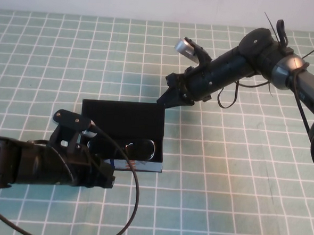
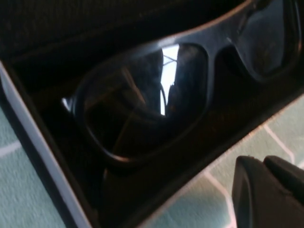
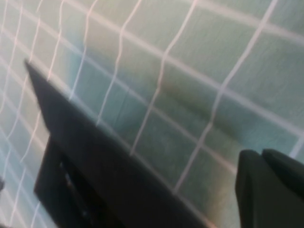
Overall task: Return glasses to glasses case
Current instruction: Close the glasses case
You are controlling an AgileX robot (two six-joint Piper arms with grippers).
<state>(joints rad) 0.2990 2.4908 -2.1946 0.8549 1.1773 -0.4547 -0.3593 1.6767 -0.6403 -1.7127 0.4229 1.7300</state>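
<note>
The glasses case lies open mid-table, its flat lid back and tilted up. The black glasses lie inside it, lenses up. In the left wrist view the glasses fill the case's black inside. My left gripper is shut and empty, just outside the case's front left corner; it also shows in the left wrist view. My right gripper is shut and empty at the lid's far right corner. In the right wrist view the gripper hovers beside the lid.
A green cloth with a white grid covers the table. The left arm's black cable loops over the front of the table. The case's printed front strip faces me.
</note>
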